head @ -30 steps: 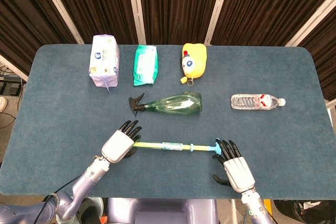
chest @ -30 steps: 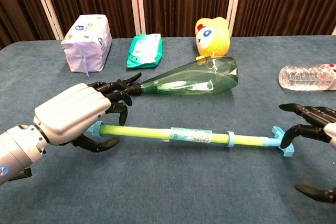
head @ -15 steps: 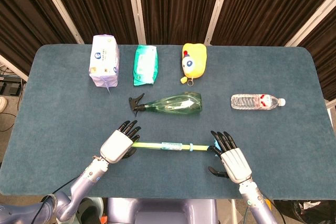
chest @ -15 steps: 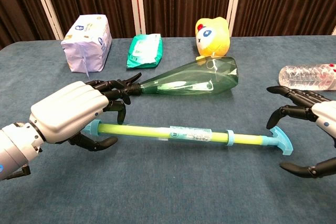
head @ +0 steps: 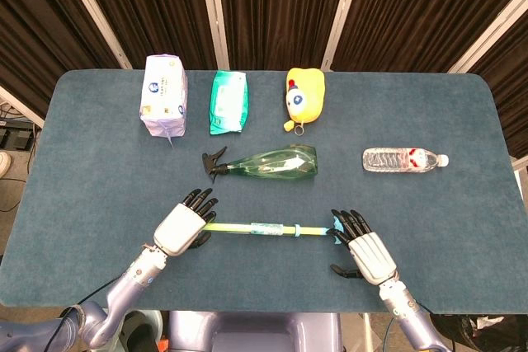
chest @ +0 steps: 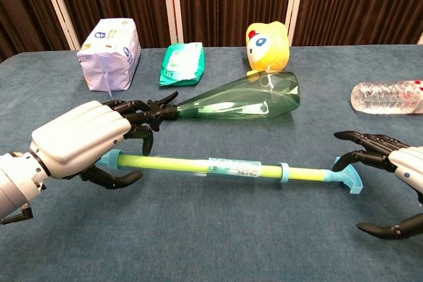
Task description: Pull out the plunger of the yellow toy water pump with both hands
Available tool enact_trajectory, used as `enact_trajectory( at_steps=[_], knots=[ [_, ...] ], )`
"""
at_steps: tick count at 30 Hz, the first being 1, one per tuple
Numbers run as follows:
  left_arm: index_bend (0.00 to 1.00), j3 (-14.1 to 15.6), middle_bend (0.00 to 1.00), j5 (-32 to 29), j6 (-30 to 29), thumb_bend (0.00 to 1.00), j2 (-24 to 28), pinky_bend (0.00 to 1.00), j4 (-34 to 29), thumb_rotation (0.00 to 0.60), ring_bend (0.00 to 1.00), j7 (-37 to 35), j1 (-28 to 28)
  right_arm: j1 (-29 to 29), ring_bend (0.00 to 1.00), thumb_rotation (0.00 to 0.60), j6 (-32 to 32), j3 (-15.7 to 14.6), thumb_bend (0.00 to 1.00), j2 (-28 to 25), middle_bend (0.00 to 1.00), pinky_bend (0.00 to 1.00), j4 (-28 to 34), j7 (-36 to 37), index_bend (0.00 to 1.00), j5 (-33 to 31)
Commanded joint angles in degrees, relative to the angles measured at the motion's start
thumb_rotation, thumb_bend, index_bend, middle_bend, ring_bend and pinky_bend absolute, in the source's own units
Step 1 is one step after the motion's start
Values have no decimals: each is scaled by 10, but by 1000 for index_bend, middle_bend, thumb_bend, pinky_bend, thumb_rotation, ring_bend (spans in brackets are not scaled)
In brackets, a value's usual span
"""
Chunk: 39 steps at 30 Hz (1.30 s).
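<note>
Two robot hands sit low on the counter [head: 99, 162], one at each end of the yellow toy water pump [chest: 218, 167]. Seen from the head view, the left robot hand [head: 183, 227] lies at about seven o'clock of the counter's middle; it has a smooth silver-grey shell over the back and glossy black fingers [chest: 129, 113]. Those fingers arch over the pump's left end and the thumb curls beneath, yet whether they actually clamp the tube I cannot tell. The pump is a long, thin, translucent yellow-green tube lying flat, running left to right, with pale blue plastic collars, a printed label around its middle and a blue T-shaped handle [chest: 347, 179] at the right end.

At about five o'clock, the right robot hand [head: 365, 249] has the same silver shell and black fingers; in the chest view they are spread apart, reaching over the handle, with the thumb low and well apart, so it is released and holds nothing.

Along the far side, from left to right, lie a soft white and lilac tissue pack [head: 163, 93], a crinkly green wipes packet [head: 228, 101] and a rounded yellow plush toy [head: 304, 96]. Nearer the middle is a clear green spray bottle [head: 268, 162] on its side with a black trigger, and at three o'clock a clear ribbed water bottle [head: 404, 159].

The counter is covered in dark blue felt-like cloth; behind hang dark pleated curtains [head: 272, 6] with pale slanted poles.
</note>
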State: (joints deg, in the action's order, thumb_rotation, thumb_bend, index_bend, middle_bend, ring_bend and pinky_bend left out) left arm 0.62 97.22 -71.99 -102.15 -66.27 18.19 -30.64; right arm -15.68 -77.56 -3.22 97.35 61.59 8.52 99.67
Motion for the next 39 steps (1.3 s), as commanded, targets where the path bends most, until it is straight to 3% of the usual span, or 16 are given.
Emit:
enact_trajectory(
  at_steps=[1, 6, 18, 29, 39],
  knots=[
    [581, 2, 230, 0, 2, 422, 1, 196, -3, 600, 98, -1, 0, -4, 0, 600, -5, -4, 247, 9, 17, 0, -22, 13, 270, 6],
    [581, 3, 232, 0, 1, 422, 3, 196, -12, 600, 98, -3, -1, -14, 0, 600, -11, -7, 319, 15, 17, 0, -40, 34, 270, 15],
    [582, 11, 234, -3, 8, 421, 8, 196, -33, 600, 98, -27, 0, -35, 0, 600, -22, 10, 328, 29, 17, 0, -72, 91, 270, 7],
    [582, 11, 240, -3, 4, 421, 10, 196, -38, 600, 103, -32, 1, -42, 0, 600, -10, 8, 332, 59, 22, 0, -121, 131, 303, -5],
    [584, 12, 243, -7, 5, 421, 7, 196, -29, 600, 111, -45, 3, -46, 0, 600, -3, 1, 397, 79, 24, 12, -165, 180, 331, -11]
  ],
)
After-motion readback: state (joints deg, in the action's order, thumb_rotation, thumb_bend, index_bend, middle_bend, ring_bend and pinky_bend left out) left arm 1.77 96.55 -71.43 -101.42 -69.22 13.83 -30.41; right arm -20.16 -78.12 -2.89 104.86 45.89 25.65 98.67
